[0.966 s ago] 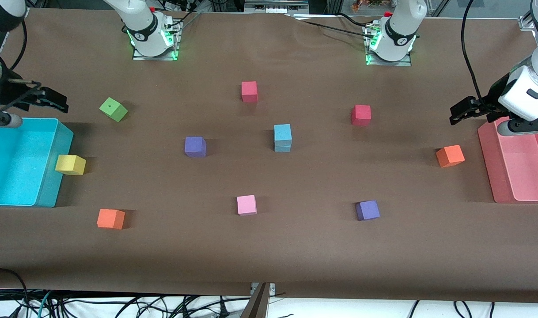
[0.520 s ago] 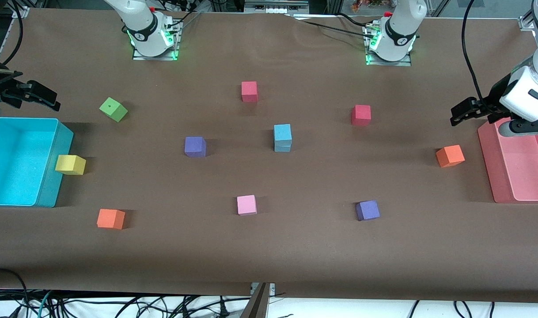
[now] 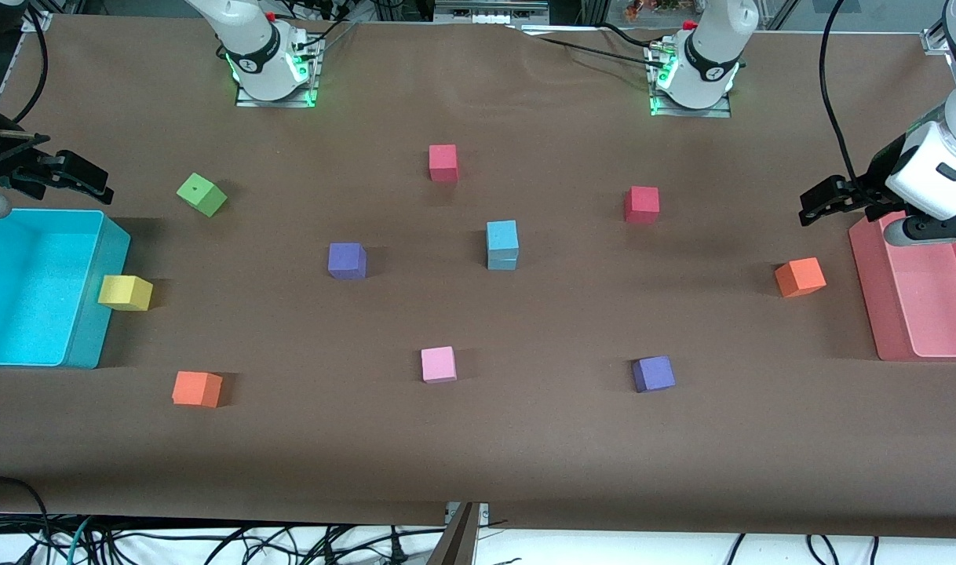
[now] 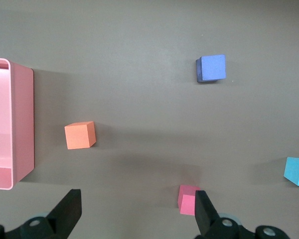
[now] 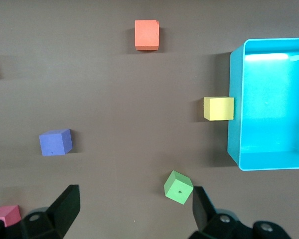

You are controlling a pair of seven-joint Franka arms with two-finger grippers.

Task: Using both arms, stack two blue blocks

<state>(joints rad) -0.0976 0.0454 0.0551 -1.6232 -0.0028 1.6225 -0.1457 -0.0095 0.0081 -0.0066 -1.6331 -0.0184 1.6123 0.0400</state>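
Front view: two blue blocks (image 3: 501, 245) stacked upright, square-on.

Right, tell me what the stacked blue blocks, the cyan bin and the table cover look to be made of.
Blue blocks: likely foam, with matte, faintly grainy faces, no glare and soft edges.
Cyan bin: probably moulded plastic, with thin smooth walls, rounded corners and a bright sheen on its floor in the right wrist view.
Table cover: looks like brown paper or thin fabric, dull with shallow wrinkles.
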